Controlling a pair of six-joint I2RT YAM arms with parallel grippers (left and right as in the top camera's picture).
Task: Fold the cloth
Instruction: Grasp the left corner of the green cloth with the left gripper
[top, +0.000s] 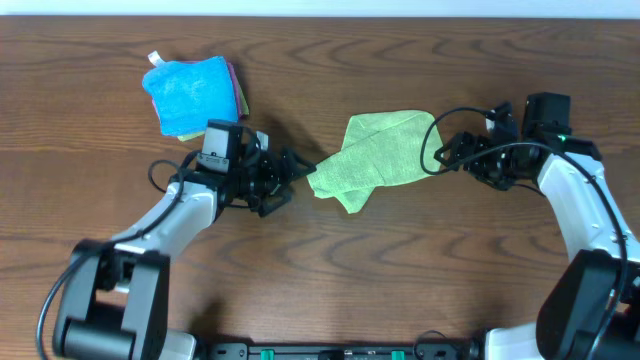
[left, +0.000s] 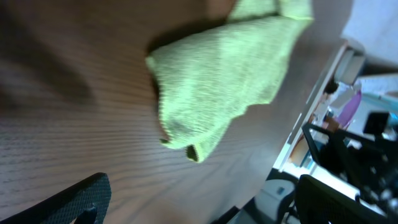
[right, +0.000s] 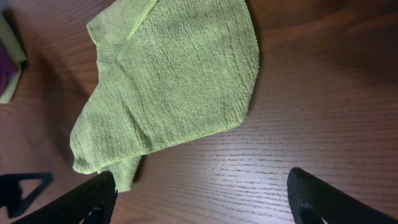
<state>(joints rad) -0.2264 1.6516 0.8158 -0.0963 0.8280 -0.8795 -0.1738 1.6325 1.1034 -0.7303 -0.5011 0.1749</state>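
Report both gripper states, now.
Left gripper: jaws open, holding nothing.
Right gripper: jaws open, holding nothing.

Probably lab: wood table (top: 100, 60), blurred gear (left: 348, 155) beyond.

Dark wood-grain table (top: 90, 110), stack of folded cloths (top: 190, 95) at its far left part, blue one on top, pink and yellow edges beneath
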